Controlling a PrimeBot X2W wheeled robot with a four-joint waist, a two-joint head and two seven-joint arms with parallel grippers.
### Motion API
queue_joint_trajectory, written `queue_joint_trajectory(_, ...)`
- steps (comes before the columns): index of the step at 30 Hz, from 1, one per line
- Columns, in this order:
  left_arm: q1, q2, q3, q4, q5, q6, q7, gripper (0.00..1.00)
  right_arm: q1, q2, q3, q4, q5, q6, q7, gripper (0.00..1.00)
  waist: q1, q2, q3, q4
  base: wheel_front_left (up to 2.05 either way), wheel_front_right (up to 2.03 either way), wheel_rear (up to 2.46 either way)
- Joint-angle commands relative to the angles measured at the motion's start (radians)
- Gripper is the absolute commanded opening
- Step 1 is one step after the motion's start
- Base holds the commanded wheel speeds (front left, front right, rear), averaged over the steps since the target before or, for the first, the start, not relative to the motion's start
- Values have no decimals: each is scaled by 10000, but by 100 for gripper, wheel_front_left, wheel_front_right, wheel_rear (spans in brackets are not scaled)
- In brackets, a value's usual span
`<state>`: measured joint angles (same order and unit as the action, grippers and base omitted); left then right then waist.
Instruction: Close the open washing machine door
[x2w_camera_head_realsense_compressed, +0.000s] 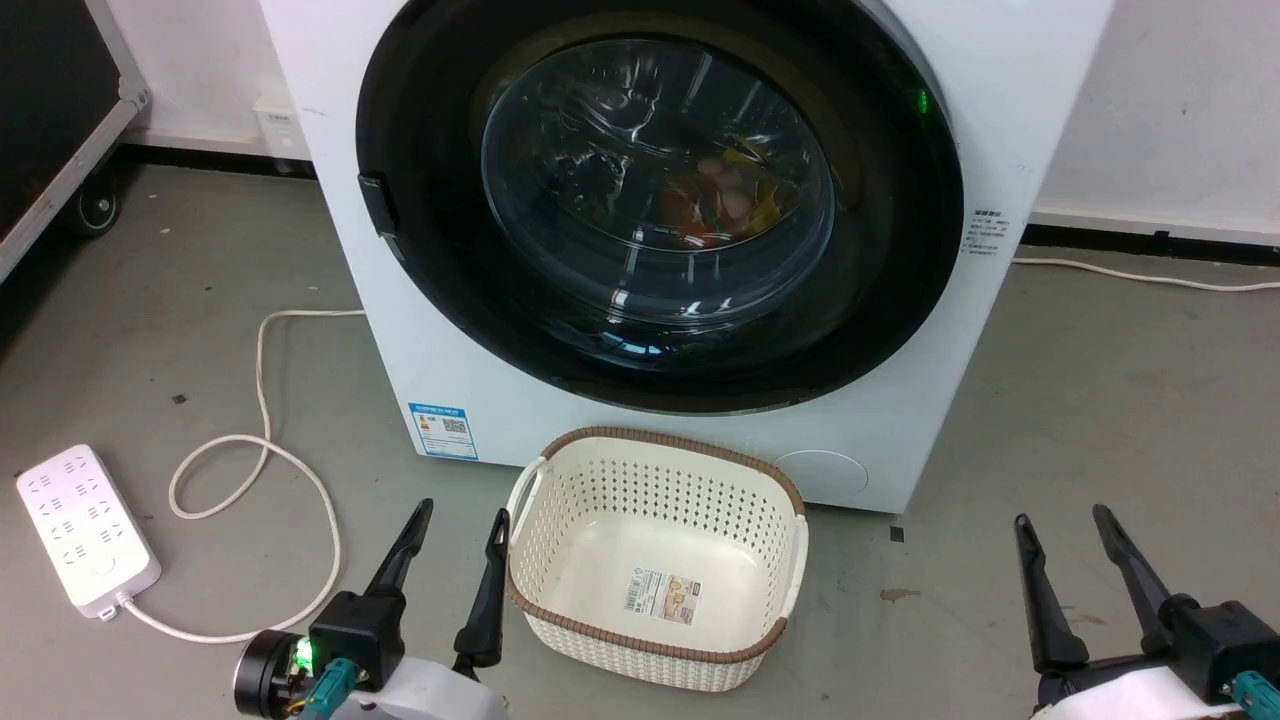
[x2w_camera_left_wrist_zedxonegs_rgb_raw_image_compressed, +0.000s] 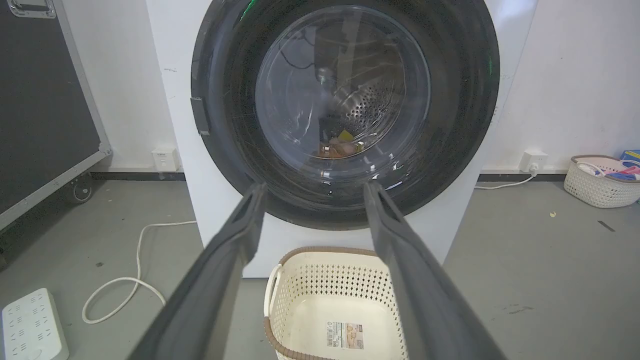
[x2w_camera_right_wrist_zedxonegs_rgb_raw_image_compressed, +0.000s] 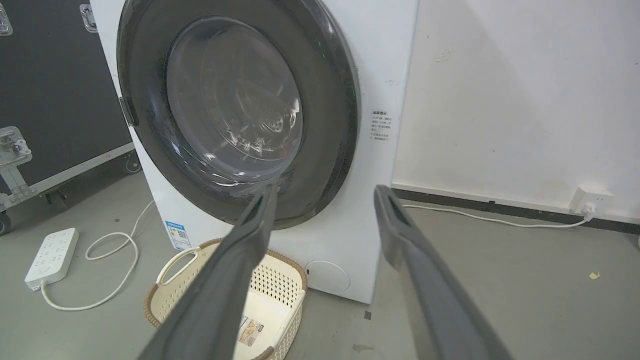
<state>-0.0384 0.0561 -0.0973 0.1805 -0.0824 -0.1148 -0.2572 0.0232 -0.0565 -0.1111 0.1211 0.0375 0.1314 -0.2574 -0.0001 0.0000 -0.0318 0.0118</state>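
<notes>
closed, by the look of it: the washing machine door (x2w_camera_head_realsense_compressed: 655, 200) lies flat against the front of the white washing machine (x2w_camera_head_realsense_compressed: 520, 400), its black rim flush all round as far as my three views let me judge. the task looks as good as done, though i cannot tell whether the catch (x2w_camera_head_realsense_compressed: 378, 205) at the door's left edge has clicked home. coloured laundry (x2w_camera_head_realsense_compressed: 720, 205) shows through the bulging glass, low in the drum

my left gripper (x2w_camera_head_realsense_compressed: 462, 512) and my right gripper (x2w_camera_head_realsense_compressed: 1060, 516) hang low over the grey floor (x2w_camera_head_realsense_compressed: 1100, 400), one at each side of me and well apart from the door, each with its two dark fingers spread wide and nothing between them. i read that as a rest pose, held back so neither arm crowds the door

a cream basket (x2w_camera_head_realsense_compressed: 640, 645) with a brown rim stands on the floor just before the machine's front edge, below the door and just beside my left gripper, bare but for a label on its bottom — likely set there so clothes could go straight into the drum, and low enough to sit under the door's swing. to my left a white power strip (x2w_camera_head_realsense_compressed: 85, 530) lies on the floor, its cable (x2w_camera_head_realsense_compressed: 262, 380) looping back toward the machine's left corner

if anything is left, i judge it to be a firm press on the rim near the catch to make sure of the lock — the main risk being a fingertip slipping on the glass
</notes>
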Motion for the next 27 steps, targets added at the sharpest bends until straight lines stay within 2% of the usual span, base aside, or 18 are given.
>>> queue_joint_trajectory(1, 134, 17, 43, 48, 19, -33, -45, 100, 140, 56, 39, 41, 130, -7, -43, 100, 1, 0, -9, 4, 0, 0, 0)
queue_joint_trajectory(13, 139, -11, 75, 111, 108, -59, -45, 100, 155, 61, 36, 97, 393, -7, -43, 100, 1, 0, -65, 71, 0, 0, 0)
queue_joint_trajectory(14, 36, -19, 71, 122, 48, -24, 1, 0, 43, 15, 47, 76, 341, 0, 1, 0, 1, 0, -66, 71, 0, 0, 0)
queue_joint_trajectory(27, 59, -29, 148, -22, 130, 64, 205, 0, 15, 17, 130, -20, 288, -1, 194, 0, 1, 0, -37, 62, 0, 0, 0)
